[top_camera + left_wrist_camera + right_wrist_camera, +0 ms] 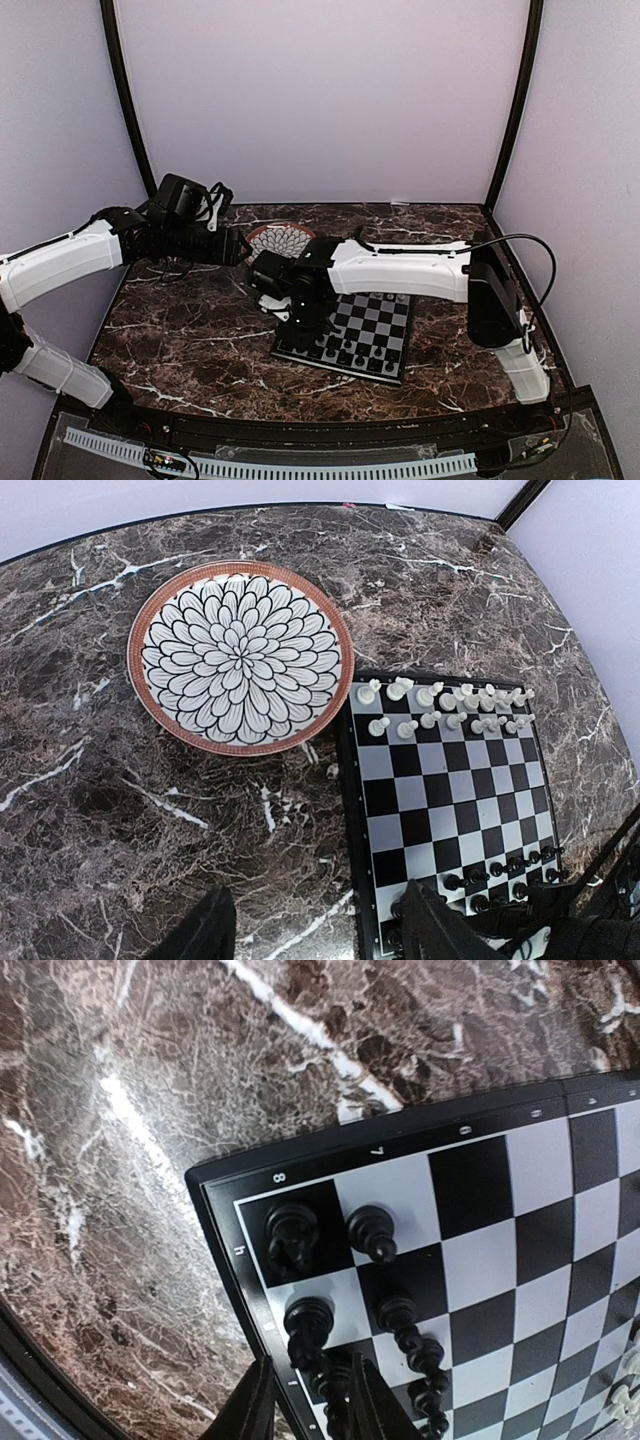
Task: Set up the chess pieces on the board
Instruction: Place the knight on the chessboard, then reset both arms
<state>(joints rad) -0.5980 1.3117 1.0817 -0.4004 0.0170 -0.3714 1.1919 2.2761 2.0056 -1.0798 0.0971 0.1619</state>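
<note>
The board [372, 322] lies right of centre, and the left wrist view shows it too [450, 790]. Pale white chess pieces [440, 708] fill its two far rows and black pieces [500, 870] its near rows. My right gripper [297, 318] hangs low over the board's near left corner. In the right wrist view its jaws [315, 1385] are slightly apart and straddle a black back-row piece [338, 1385] that stands in line with the other black pieces [290, 1235]. I see a gap on the piece's left side. My left gripper [238, 247] hovers high beside the plate, wide open and empty [320, 925].
A round flower-patterned plate [280, 238] with a brown rim sits empty at the back, left of the board [240, 650]. The marble table [180, 340] ends at walls on three sides. The right arm stretches across the board from the right.
</note>
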